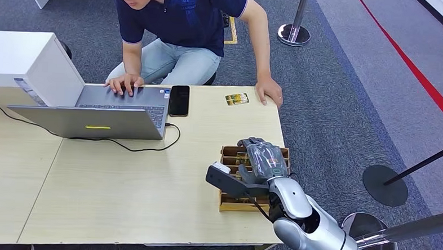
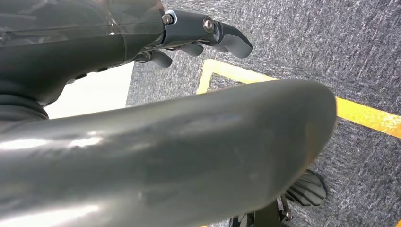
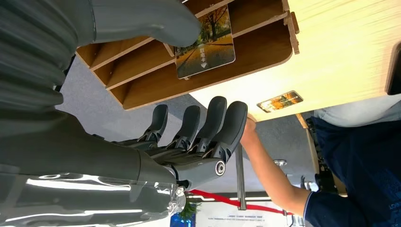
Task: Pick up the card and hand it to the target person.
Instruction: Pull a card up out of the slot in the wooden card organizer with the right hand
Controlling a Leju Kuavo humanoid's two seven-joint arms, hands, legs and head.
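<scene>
Right hand (image 1: pixel 263 159) hovers over the wooden card holder (image 1: pixel 225 202) near the desk's (image 1: pixel 120 199) front right edge. In the right wrist view its fingers (image 3: pixel 208 125) are extended side by side, thumb (image 3: pixel 142 21) set apart across from them, nothing between: hand apart, holding nothing. A card (image 3: pixel 204 45) with an autumn tree picture stands in one of the holder's slots, between the thumb and the fingers but apparently touched by neither; whether the thumb tip brushes its edge cannot be told. A second, similar card (image 1: pixel 237 98) lies flat at the far edge of the desk, just beside the person's hand (image 1: pixel 269 90). The person (image 1: pixel 184 22) sits across the desk, one hand on the laptop (image 1: pixel 95 114), a black phone (image 1: pixel 179 100) beside it. Left hand (image 2: pixel 208 33) hangs over grey carpet with a yellow line; its fingers look loosely curled with nothing seen in them, but how far they are closed cannot be told. Progress, judged: early. The reach to the holder looks done; the pinch on the standing card, the lift out of the slot and the handover across the desk are all not yet done.
</scene>
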